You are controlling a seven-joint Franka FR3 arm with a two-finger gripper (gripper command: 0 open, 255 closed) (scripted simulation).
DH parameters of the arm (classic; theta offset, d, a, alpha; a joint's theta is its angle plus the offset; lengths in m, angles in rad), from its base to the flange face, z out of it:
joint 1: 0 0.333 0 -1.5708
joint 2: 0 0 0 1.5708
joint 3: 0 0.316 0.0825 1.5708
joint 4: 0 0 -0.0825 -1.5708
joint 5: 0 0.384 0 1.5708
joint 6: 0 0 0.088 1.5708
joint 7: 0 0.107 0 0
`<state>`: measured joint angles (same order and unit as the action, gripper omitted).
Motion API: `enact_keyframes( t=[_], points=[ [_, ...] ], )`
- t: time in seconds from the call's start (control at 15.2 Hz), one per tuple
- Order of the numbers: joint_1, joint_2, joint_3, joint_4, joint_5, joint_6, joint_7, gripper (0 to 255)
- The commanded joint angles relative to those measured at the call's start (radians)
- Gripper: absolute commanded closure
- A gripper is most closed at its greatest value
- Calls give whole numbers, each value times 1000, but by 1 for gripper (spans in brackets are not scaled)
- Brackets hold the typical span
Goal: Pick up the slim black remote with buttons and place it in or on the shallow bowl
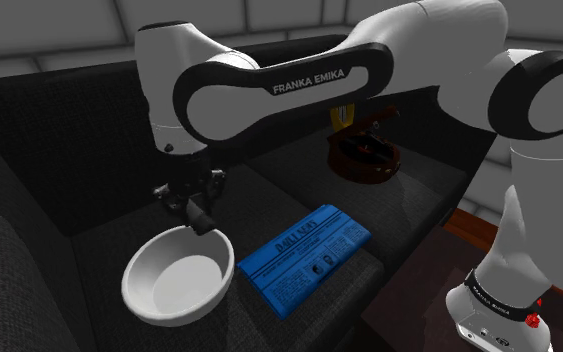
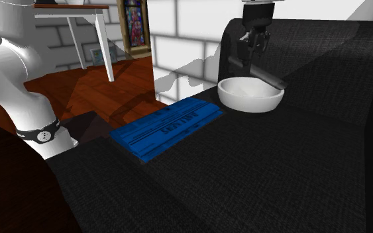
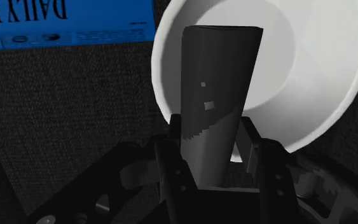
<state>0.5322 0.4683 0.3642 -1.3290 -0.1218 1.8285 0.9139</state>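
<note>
The white arm bends down, its black pincer clamped on the slim dark-grey remote with faint pale buttons, which is tilted above the shallow white bowl.

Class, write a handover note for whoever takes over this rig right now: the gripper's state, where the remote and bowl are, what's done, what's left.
The gripper is shut on the slim dark remote, clasping one end.
The remote slants over the white bowl; I cannot tell whether it touches the rim.
The bowl sits on the dark sofa seat, beside a blue newspaper.
Done: remote picked up and brought to the bowl.
Left: lower it, open the fingers, withdraw.
</note>
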Motion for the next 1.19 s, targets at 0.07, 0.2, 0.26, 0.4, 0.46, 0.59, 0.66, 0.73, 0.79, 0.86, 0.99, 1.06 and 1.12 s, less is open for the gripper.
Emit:
enact_keyframes(
  t=[0.07, 0.2, 0.26, 0.4, 0.46, 0.59, 0.66, 0.73, 0.79, 0.86, 0.99, 1.06, 1.12],
  points=[
    [56, 35, 9, 49, -19, -16, 61, 255],
    [98, 72, 13, 103, -35, -33, 101, 255],
    [115, 87, 14, 125, -41, -41, 115, 255],
    [111, 85, 13, 96, -41, -13, 116, 255],
    [110, 85, 13, 82, -41, 1, 116, 255],
    [107, 86, 12, 55, -42, 27, 117, 255],
    [106, 86, 12, 43, -43, 40, 118, 255],
    [105, 87, 11, 31, -43, 53, 118, 255],
    [104, 89, 11, 19, -44, 66, 119, 255],
    [103, 90, 10, 8, -45, 78, 119, 255],
    [101, 95, 9, -17, -47, 107, 121, 255],
    [101, 95, 9, -17, -47, 107, 121, 255],
    [101, 95, 9, -17, -47, 107, 121, 255]
  ],
)
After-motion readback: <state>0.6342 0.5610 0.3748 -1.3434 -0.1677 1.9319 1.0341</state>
